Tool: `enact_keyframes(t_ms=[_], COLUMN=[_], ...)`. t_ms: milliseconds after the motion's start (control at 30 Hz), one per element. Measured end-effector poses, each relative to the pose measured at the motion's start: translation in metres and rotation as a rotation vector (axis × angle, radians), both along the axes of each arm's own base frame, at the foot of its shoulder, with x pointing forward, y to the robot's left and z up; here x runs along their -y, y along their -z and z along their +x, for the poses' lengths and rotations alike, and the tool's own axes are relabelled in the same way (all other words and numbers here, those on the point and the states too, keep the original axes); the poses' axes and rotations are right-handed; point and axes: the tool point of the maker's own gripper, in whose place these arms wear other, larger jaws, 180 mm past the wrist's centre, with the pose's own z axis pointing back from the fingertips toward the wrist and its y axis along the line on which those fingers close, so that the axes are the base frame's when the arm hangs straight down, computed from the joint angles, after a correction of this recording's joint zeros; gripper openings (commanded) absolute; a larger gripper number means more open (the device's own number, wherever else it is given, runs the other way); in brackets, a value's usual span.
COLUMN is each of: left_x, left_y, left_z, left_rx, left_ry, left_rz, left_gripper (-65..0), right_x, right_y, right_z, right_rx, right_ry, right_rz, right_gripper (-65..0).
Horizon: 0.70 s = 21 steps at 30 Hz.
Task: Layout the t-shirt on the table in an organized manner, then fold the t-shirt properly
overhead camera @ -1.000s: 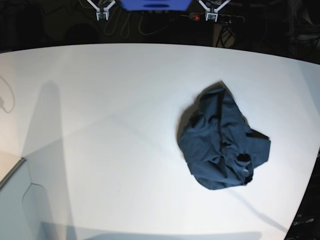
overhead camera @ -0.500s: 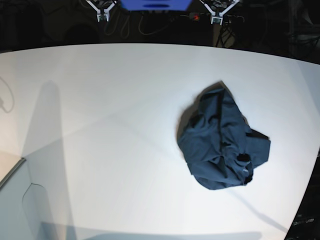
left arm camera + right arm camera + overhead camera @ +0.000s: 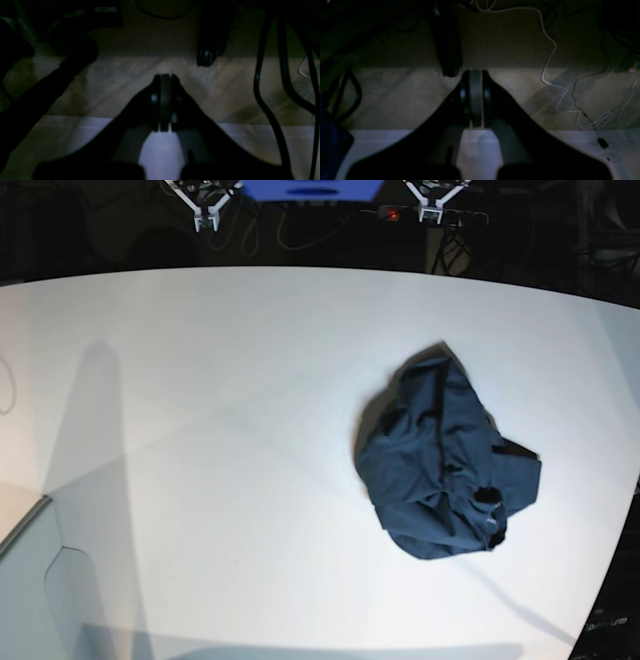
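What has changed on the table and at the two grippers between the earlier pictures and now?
Almost nothing. The left gripper and right gripper shifted only slightly at the top edge of the base view; neither took hold of anything. The t-shirt lies crumpled in the same place on the table.

One t-shirt (image 3: 445, 465) lies crumpled at the right of the frame on one table (image 3: 220, 440). Two grippers show at the top edge: the left gripper (image 3: 432, 212) and the right gripper (image 3: 205, 218).
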Motion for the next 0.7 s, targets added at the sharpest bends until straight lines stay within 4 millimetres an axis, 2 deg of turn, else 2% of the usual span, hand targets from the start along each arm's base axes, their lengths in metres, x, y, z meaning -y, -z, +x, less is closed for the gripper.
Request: enact_keyframes(t_ms=[167,233,333,467,500,533,567,633,700], left_x=[-0.003,0.003,0.012,0.003,-0.001,-0.002,-0.007,-0.018,-0.032], left_y=[-0.013,-0.026,-0.05,-0.086,-0.098,-0.106,-0.114,-0.139,-0.15], left_z=[0.013,0.009,-0.007,0.017,0.028,0.044,0.046,0.062,0.059], left_rx=[0.106,0.155,0.181,0.285,0.324,0.375,0.36,0.447,0.416], left_ry=[0.013,0.013,0.023,0.049,0.063,0.059,0.04,0.018,-0.003], left_rz=[-0.001,-0.014,-0.034,-0.027,-0.022,-0.023,-0.01,0.014,0.049], left_gripper=[-65.0,-65.0,-65.0,-65.0,-65.0,-65.0,-65.0,-65.0,-65.0], right_x=[0.004,0.003,0.002,0.005,0.007,0.007,0.007,0.007,0.006], right_y=[-0.017,-0.03,-0.051,-0.085,-0.116,-0.106,-0.118,-0.146,-0.163], right_z=[-0.004,-0.01,-0.025,-0.005,0.043,0.011,0.01,0.021,0.024], right_rx=[0.085,0.114,0.126,0.216,0.495,0.282,0.266,0.351,0.353], right_ry=[-0.002,-0.005,-0.008,-0.014,-0.018,-0.023,-0.021,-0.027,-0.025], right_rz=[-0.009,-0.007,-0.005,-0.012,-0.021,-0.018,-0.022,-0.023,-0.02], right_gripper=[-65.0,-65.0,-65.0,-65.0,-65.0,-65.0,-65.0,-65.0,-65.0])
